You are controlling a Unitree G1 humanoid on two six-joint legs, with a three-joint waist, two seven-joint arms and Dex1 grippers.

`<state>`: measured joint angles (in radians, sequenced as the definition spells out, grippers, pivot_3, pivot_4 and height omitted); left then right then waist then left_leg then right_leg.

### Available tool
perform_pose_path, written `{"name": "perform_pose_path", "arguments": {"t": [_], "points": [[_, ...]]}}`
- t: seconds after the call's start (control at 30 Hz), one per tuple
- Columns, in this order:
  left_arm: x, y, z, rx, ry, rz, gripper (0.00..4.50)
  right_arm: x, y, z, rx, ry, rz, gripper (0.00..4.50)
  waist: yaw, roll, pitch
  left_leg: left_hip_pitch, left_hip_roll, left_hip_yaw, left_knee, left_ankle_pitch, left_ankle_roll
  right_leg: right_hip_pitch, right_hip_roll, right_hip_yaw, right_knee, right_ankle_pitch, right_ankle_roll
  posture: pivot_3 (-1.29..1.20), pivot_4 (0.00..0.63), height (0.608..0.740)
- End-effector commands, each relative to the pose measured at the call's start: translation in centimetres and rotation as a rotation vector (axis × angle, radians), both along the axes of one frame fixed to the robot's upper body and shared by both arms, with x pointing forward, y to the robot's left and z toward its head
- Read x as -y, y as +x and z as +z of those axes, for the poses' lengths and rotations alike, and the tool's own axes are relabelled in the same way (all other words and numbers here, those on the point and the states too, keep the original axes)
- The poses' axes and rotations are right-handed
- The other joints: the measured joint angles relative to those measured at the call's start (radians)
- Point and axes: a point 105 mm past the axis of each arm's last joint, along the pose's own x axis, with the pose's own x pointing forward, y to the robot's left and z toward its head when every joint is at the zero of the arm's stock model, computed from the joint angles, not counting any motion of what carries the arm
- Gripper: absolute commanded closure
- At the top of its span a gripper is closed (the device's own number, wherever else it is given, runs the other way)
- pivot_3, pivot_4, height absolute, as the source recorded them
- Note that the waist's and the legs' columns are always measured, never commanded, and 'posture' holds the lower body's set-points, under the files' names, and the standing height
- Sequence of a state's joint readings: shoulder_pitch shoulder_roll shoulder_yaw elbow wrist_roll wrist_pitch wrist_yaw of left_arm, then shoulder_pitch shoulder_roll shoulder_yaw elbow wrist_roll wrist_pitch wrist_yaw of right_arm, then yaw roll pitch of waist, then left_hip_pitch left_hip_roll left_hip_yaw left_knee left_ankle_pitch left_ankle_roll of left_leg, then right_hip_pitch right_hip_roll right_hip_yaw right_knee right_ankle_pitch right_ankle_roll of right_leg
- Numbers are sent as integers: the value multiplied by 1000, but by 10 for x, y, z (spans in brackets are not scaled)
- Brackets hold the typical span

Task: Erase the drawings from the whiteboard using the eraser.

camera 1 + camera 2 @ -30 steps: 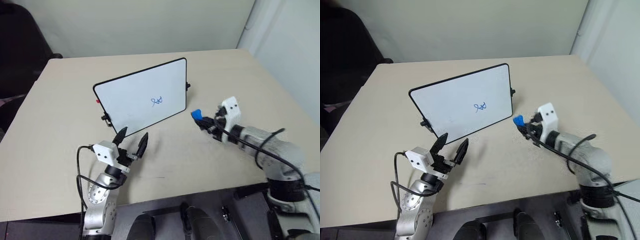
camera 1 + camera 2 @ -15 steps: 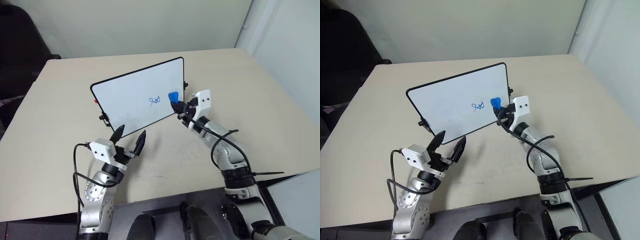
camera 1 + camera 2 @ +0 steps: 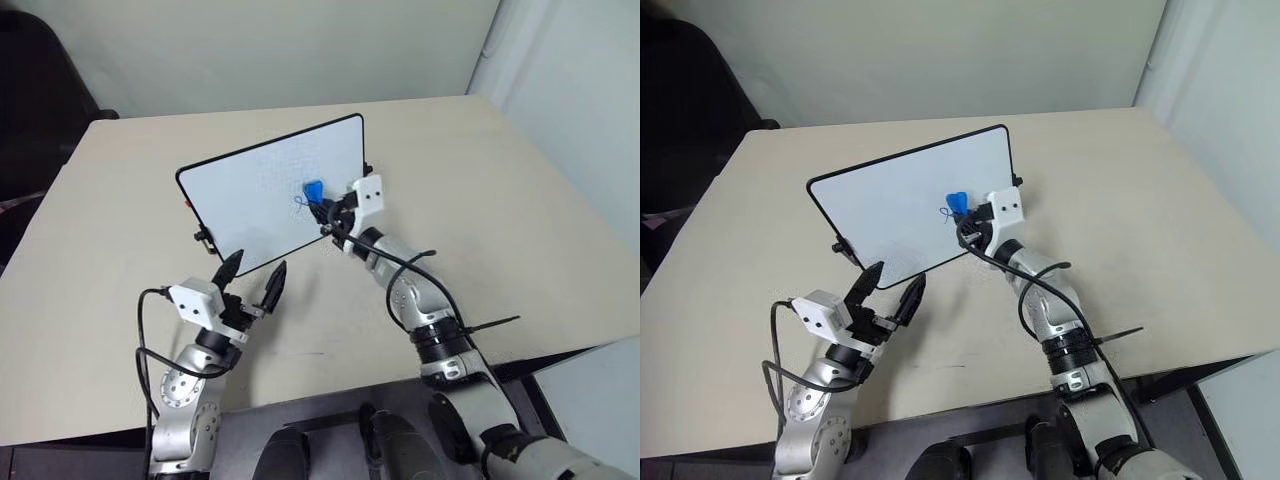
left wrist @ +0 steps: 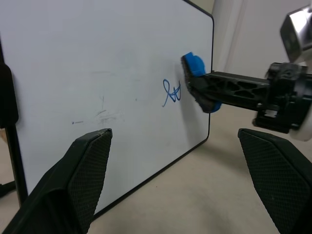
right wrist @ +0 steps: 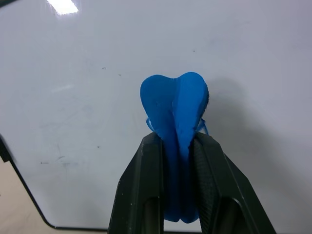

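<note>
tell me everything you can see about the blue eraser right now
The eraser is a small bright blue block that looks soft: it is pinched between the black fingers of the right gripper, bulging into two rounded lobes above them. It is held up in front of the standing whiteboard, right at the blue drawings, which it partly covers from the wrist view. Whether it actually touches the board cannot be told.

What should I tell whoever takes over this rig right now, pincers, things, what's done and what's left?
Right pincer: shut on the eraser, held at the whiteboard right by the drawings.
Left pincer: open, holding nothing, low in front of the board.
Whiteboard stands tilted on the table.
Done: eraser picked up and brought to the scribble.
Left: wipe it off; it is still intact.
</note>
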<state>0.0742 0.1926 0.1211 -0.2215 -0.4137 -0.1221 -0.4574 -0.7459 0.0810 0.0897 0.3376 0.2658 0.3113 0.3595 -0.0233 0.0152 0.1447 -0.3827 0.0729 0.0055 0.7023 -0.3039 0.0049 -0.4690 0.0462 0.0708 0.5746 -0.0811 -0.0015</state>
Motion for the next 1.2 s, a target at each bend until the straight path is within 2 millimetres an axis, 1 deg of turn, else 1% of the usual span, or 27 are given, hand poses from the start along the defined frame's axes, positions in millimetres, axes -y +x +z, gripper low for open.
{"name": "perform_pose_path", "arguments": {"t": [0.03, 0.17, 0.27, 0.33, 0.43, 0.63, 0.7, 0.77, 0.9, 0.97, 1.1, 1.2], "points": [[-2, -5, 12, 44, 2, 2, 0, -9, 3, 8, 44, -24, -12, 4049, 0, 0, 0, 0, 0, 0, 0, 0, 0, 0, 0, 0, 0, 2, -4, 0, 150, 740], [-3, -5, 13, 46, 0, 4, 0, -15, 8, -3, 18, -91, -46, 4049, -1, 0, 0, 0, 0, 0, 0, -1, -2, 0, 0, 0, 0, 3, -7, 0, 150, 740], [-3, -6, 13, 48, 0, 6, 0, -12, 15, -10, -3, -116, -94, 4049, -4, 0, 0, 0, 1, 0, 0, -1, -2, 0, 0, 0, 0, 4, -8, 0, 150, 740], [-4, -6, 13, 48, 0, 9, 0, -8, 19, -10, -16, -106, -125, 4049, -5, 0, 0, 0, 2, 0, 0, -1, -1, 0, 0, 0, 0, 4, -7, 0, 150, 740], [-4, -6, 13, 49, 0, 12, 0, -4, 25, -9, -32, -99, -160, 4049, -5, -1, 0, 0, 3, 0, 1, 1, 1, 0, 0, 0, 1, 1, -3, 0, 150, 740], [-5, -8, 14, 49, -1, 15, 0, -1, 29, -14, -52, -105, -190, 4049, -5, -1, 0, 1, 2, -1, 1, 2, 3, -1, 1, 0, 0, 5, -5, 0, 150, 740], [-5, -8, 14, 48, -3, 15, 0, -3, 28, -14, -57, -102, -185, 4049, -5, -1, 0, 1, 3, -1, 1, 2, 3, -2, 1, -1, 1, 6, -5, 0, 150, 740], [-5, -9, 14, 48, -4, 15, 0, -9, 25, -12, -44, -103, -160, 4049, -6, -1, 0, 1, 3, -1, 0, 2, 2, -3, 2, -1, 1, 6, -5, 0, 150, 740], [-5, -10, 14, 46, -6, 11, 0, -30, 10, -6, -1, -113, -46, 4049, -8, -1, 0, 0, 3, 0, -1, 2, 2, -4, 2, -1, 0, 6, -5, 0, 150, 740], [-4, -10, 14, 46, -6, 10, 0, -38, 4, -3, 16, -111, -3, 4049, -14, -1, 0, 0, 3, 0, -1, 1, 1, -5, 2, -1, 0, 6, -5, 0, 150, 740], [-5, -10, 15, 46, -7, 8, 0, -62, -9, 1, 37, -138, 89, 4049, -18, -1, 0, 0, 4, 0, -2, 1, 1, -7, 2, -2, 0, 6, -6, 0, 150, 740], [-4, -9, 14, 45, -7, 4, 0, -74, -16, 2, 51, -155, 139, 4049, -19, -1, 0, 0, 5, 0, -2, 1, 0, -7, 3, -2, 0, 5, -6, 0, 150, 740]]}}
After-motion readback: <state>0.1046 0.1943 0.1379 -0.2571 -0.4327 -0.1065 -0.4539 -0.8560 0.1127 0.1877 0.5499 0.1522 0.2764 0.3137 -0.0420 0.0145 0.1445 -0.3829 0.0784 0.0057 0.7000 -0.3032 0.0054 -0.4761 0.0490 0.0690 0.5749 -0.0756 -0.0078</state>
